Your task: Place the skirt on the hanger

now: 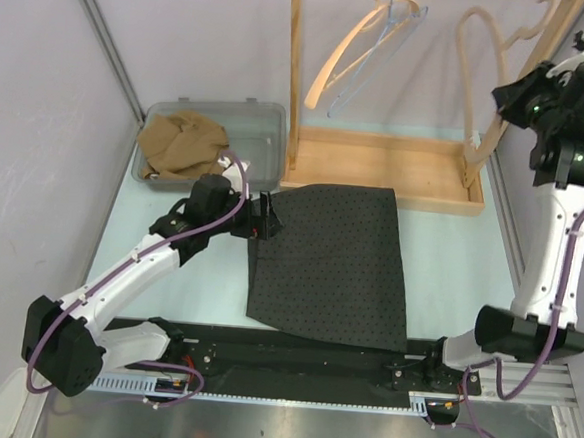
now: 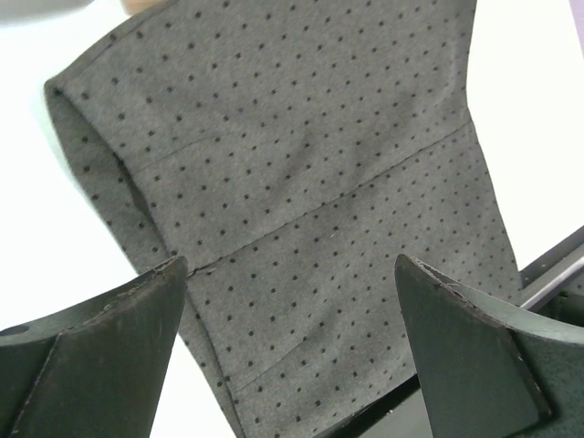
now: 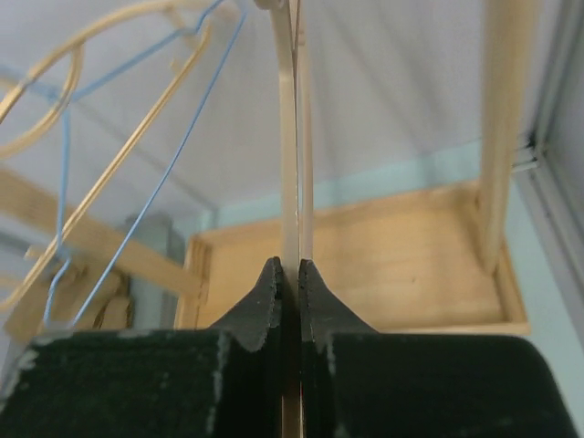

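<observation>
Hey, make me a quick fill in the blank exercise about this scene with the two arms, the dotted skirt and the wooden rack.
1. The left gripper, at the edge of the skirt, has its jaws ____.
2. The right gripper is shut on a wooden ____.
3. The grey bin holds a ____ garment.
Missing words: open; hanger; brown.

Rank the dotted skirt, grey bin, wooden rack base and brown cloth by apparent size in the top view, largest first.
1. dotted skirt, clearly the largest
2. wooden rack base and grey bin: too alike to separate
3. brown cloth, the smallest, lying inside the bin
</observation>
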{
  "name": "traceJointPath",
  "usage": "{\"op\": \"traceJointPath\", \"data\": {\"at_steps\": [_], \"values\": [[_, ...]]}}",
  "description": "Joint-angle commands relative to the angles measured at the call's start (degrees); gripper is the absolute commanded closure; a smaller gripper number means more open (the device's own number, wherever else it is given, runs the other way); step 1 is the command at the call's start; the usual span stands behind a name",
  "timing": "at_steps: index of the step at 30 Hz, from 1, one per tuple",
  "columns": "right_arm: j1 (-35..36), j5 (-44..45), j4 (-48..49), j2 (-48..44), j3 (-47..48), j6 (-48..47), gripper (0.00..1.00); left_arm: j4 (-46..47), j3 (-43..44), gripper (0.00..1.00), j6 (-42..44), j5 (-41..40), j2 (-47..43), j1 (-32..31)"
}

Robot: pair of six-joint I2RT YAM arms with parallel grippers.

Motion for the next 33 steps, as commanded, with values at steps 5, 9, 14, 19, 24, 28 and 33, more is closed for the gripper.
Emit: {"op": "traceJointPath", "data": {"at_steps": [5, 9, 14, 19, 24, 28, 33], "values": [[16.6, 2.38, 2.87, -17.75, -21.46, 1.49, 1.0, 3.25, 4.95, 0.01, -0.42, 4.69, 0.59, 0.7], [22.31, 5.35, 3.23, -24.69, -32.01, 6.07, 1.0, 5.44, 4.07, 0.01, -3.05, 7.77, -0.29, 0.78], [30.24, 9.23, -0.63, -28.48, -39.23, 9.68, 1.0, 13.08, 0.21, 0.01, -8.5, 13.03, -1.78, 0.78], [37.96, 11.44, 0.74, -29.45, -44.32, 16.16, 1.0, 22.66, -3.48, 0.01, -14.21, 17.7, -2.22, 0.78], [42.46, 11.52, 10.41, -32.26, -52.85, 26.01, 1.0, 34.61, -10.15, 0.01, -23.96, 16.57, -5.47, 0.78], [45.62, 10.47, 22.45, -32.71, -58.74, 35.24, 1.0, 43.49, -16.4, 0.01, -32.05, 12.18, -8.46, 0.78], [49.14, 8.98, 31.68, -30.51, -61.47, 38.95, 1.0, 46.59, -18.26, 0.02, -36.55, 10.15, -8.11, 0.69]]}}
